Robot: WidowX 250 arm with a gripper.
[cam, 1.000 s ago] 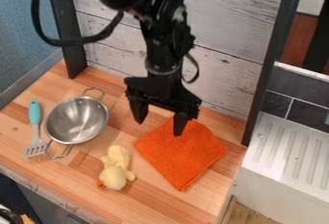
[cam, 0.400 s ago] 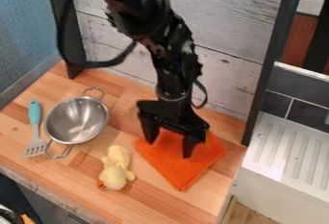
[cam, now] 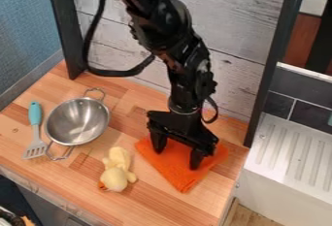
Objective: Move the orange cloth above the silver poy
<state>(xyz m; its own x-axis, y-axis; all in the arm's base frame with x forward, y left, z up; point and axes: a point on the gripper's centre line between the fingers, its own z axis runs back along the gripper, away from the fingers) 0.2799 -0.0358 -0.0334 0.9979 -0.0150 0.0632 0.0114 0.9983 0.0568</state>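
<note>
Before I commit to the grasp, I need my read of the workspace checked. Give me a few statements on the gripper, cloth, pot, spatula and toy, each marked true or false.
1. The gripper is open over the orange cloth. True.
2. The orange cloth already lies in the silver pot. False: it lies on the wooden counter.
3. The spatula lies beside the silver pot. True.
4. The yellow plush toy sits on top of the orange cloth. False: it lies on the wooden counter, between pot and cloth.
5. The gripper hides part of the orange cloth. True.
</note>
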